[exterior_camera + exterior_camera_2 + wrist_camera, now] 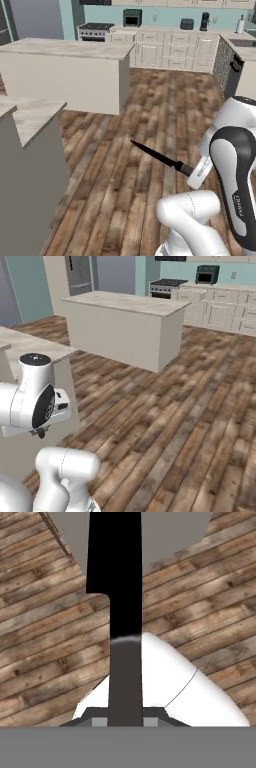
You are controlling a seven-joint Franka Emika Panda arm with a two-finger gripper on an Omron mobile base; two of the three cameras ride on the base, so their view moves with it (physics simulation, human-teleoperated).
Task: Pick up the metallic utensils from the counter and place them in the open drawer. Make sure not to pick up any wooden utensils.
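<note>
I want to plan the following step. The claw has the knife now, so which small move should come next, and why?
Probably carry the knife on toward the drawer before lowering it. The claw grips its handle, the blade sticks out level over bare wooden floor, and the counter lies to the left.

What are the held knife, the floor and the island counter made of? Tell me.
Knife: dark, matte blade and black handle, likely coated metal; the flat black leaves it open.
Floor: wood planks with visible grain and knots.
Island counter: pale marbled stone slab, over a plain cream base.
</note>
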